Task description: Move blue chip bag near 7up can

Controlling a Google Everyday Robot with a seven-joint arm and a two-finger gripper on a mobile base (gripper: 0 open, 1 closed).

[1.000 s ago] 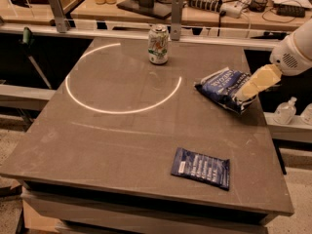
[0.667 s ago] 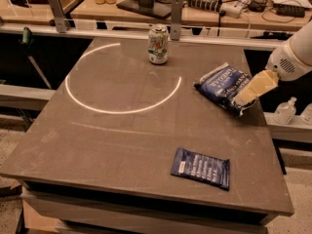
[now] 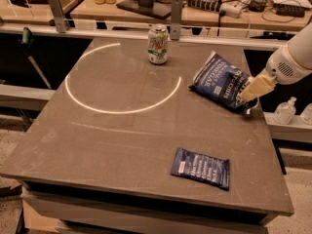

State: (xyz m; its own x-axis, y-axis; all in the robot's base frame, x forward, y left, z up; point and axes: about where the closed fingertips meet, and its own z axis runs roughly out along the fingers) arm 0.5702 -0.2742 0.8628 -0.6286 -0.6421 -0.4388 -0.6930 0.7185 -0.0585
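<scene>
– At the table's (image 3: 122, 140) right edge, camera view: the gripper (image 3: 254, 88) sits on the near-right corner of the blue chip bag (image 3: 217, 82); whether it grips cannot be told.
– And the 7up can (image 3: 158, 44)?
– Upright, well left of the gripper and farther back, apart from the bag.
– What could go wrong?
– A weak hold on crumpled foil may let the bag slip mid-move; an overlong sweep may topple the can. A flat packet (image 3: 201, 167) lies nearer than the gripper, off the path.
</scene>
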